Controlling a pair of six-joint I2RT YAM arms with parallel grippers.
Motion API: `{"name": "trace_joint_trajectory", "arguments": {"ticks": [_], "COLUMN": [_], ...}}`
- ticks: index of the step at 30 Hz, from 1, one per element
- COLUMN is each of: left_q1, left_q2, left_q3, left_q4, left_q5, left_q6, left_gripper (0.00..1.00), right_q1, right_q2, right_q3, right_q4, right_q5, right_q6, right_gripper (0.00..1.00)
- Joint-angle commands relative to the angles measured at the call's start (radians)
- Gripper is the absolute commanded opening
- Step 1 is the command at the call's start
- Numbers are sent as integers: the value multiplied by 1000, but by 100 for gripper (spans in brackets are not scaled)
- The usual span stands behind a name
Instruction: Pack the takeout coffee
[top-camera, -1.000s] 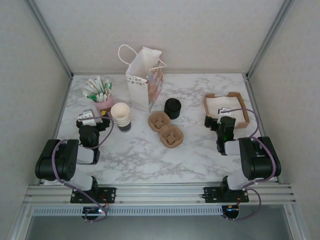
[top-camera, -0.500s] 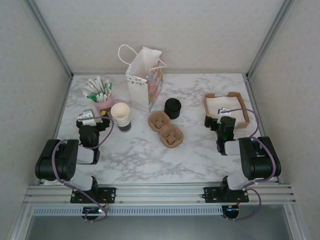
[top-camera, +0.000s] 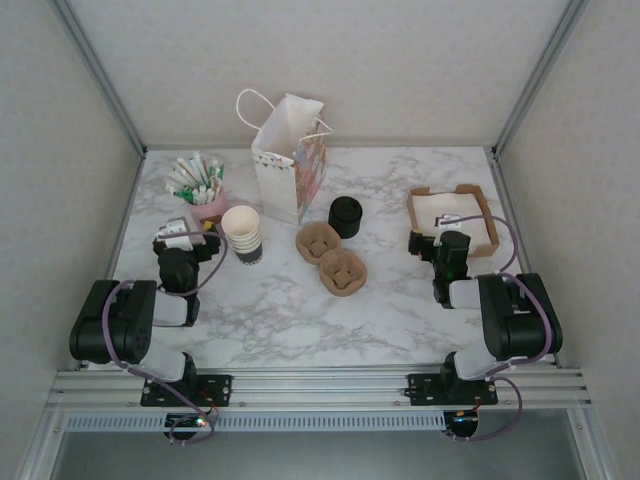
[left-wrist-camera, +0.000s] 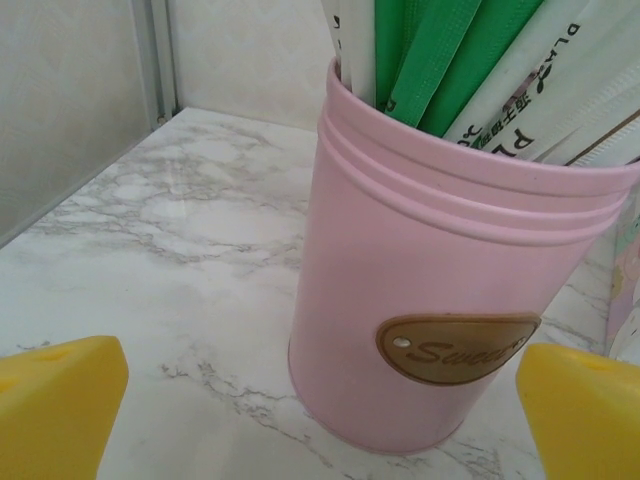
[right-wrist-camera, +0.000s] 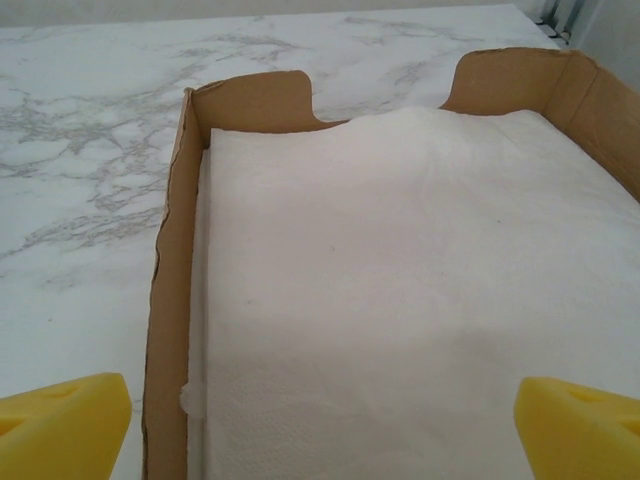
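Right now, on the far left, your left gripper (top-camera: 186, 236) sits low over the marble table (top-camera: 300, 310). Its yellow fingers (left-wrist-camera: 60, 400) are wide apart with nothing in them. Just ahead of them stands a pink tin (left-wrist-camera: 420, 300) stuffed with green and white packets. Next to the tin, a bit nearer to you, is a stack of cream paper cups (top-camera: 242, 234). It is open on top and has a dark band at the bottom. Farther back, a white paper bag (top-camera: 288, 160) stands upright. Near the middle, two brown cup holders (top-camera: 332, 257) lie flat, right up against each other. A short black cylinder (top-camera: 345, 216) stands just behind them. Which of these things is the takeout coffee, you cannot tell from these views. On the right, a cardboard tray (right-wrist-camera: 170, 300) holds white napkins (right-wrist-camera: 400, 280). Your right gripper (top-camera: 445, 236) points at the tray's near edge. Its yellow fingers (right-wrist-camera: 575, 425) are wide apart too, with nothing held.
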Motion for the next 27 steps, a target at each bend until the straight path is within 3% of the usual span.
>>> {"name": "trace_joint_trajectory", "arguments": {"ticks": [1,5,10,15,18,22,25,27], "left_q1": [-14,-24,-52,-100,-142,-197,-198,-202], "left_q2": [-81,-159,-269,-428,-523,-643,-699,-723], "left_q3": [18,-9,19,67,130,218,333,370], "left_q4": [-58,-71,-210,-378,-519,-748,-1015,-1089], "left_q5": [-29,-85,-105,-136,-123,-204,-178,-145], "left_q6": [-6,-17,-35,-108,-167,-345,-460,-461], "left_gripper": [100,99,100,100,100,100,100,99], "right_q1": [-4,7,33,37,37,37,37,36], "right_q2": [-78,-162,-322,-526,-630,-717,-751,-771], "right_q3": [33,78,127,192,269,400,476,503], "right_q4": [-108,-205,-408,-625,-798,-1059,-1218,-1276], "right_q5": [-2,15,20,19,10,-46,-76,-125], "right_q6": [-13,-7,-14,84,157,250,309,301], "right_gripper": [99,99,99,99,99,99,99,99]}}
